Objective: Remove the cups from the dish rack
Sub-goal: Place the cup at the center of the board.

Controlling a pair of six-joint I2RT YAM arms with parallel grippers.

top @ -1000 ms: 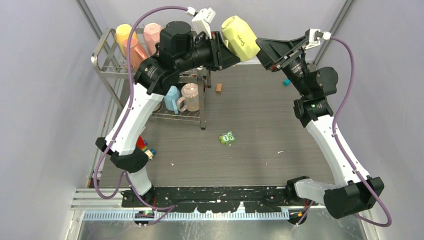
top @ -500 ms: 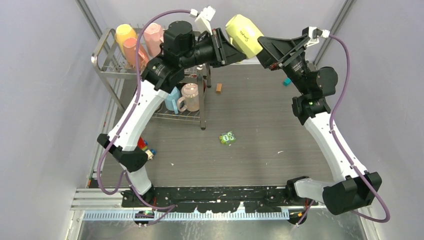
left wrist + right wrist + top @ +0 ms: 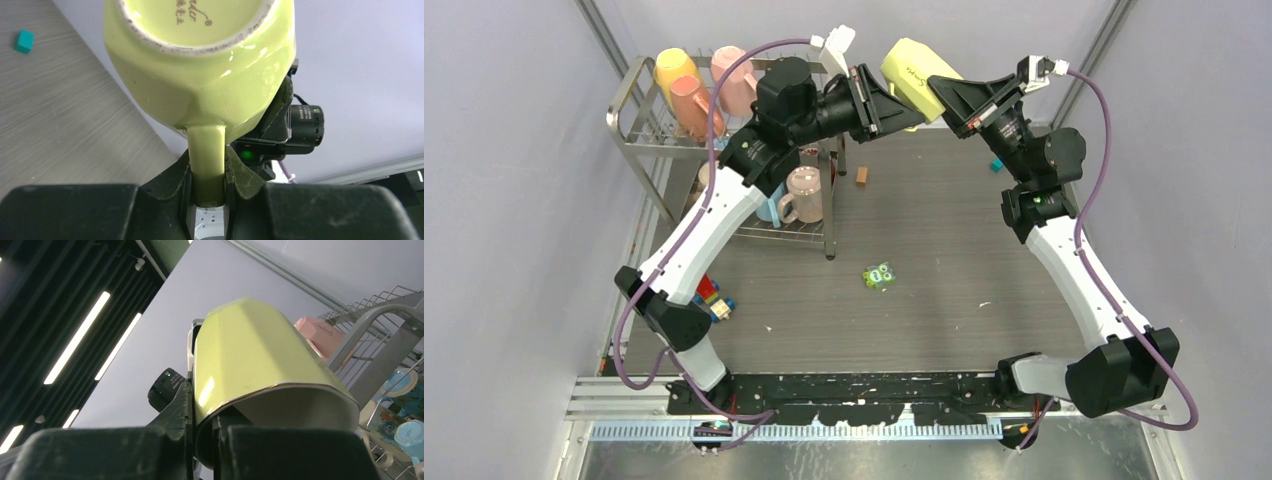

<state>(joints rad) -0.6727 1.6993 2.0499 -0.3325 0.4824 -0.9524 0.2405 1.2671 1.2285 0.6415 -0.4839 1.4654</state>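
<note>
Arms from both sides meet high over the far edge of the tabletop [image 3: 944,260], both holding one lime mug [image 3: 912,72]. The mug hangs in the air to the right of the dish rack [image 3: 639,130], clear of it, with its base turned toward the left arm. The left hand [image 3: 207,175] is closed on the mug's handle, which sits squeezed between its two fingers. The right hand [image 3: 202,415] is clamped on the mug's rim, one finger outside the wall and one inside the mouth.

On the rack's upper tier stand a yellow mug [image 3: 673,66], an orange mug [image 3: 690,97] and a pink mug [image 3: 734,70]. The lower tier holds a light blue mug [image 3: 769,205] and a beige mug [image 3: 805,194] side by side. A green cube [image 3: 880,274] lies on the tabletop, well apart from the rack.
</note>
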